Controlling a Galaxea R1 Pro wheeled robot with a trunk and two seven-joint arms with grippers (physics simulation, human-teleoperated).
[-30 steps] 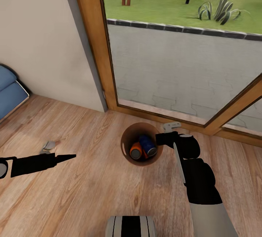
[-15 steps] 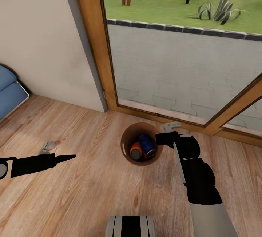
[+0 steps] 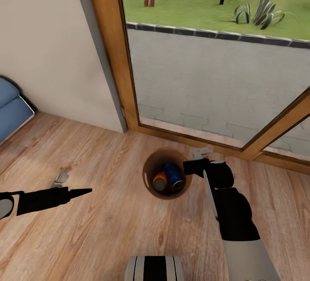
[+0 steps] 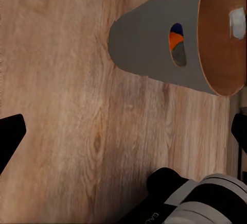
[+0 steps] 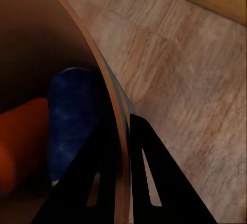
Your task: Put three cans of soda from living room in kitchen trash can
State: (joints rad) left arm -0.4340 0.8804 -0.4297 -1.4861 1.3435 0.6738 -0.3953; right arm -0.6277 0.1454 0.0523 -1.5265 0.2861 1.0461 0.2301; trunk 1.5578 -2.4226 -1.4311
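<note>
The bin (image 3: pixel 167 173) stands on the wood floor (image 3: pixel 107 225) by the glass door (image 3: pixel 206 57), off the sofa (image 3: pixel 10 104). Inside lie a blue can (image 3: pixel 173 176) and an orange can (image 3: pixel 160 182), touching. The right claw (image 3: pixel 189 168) clamps the bin's rim, one finger (image 5: pixel 98 177) inside, one outside. The left claw (image 3: pixel 84 192) hovers well apart; I cannot tell its state.
</note>
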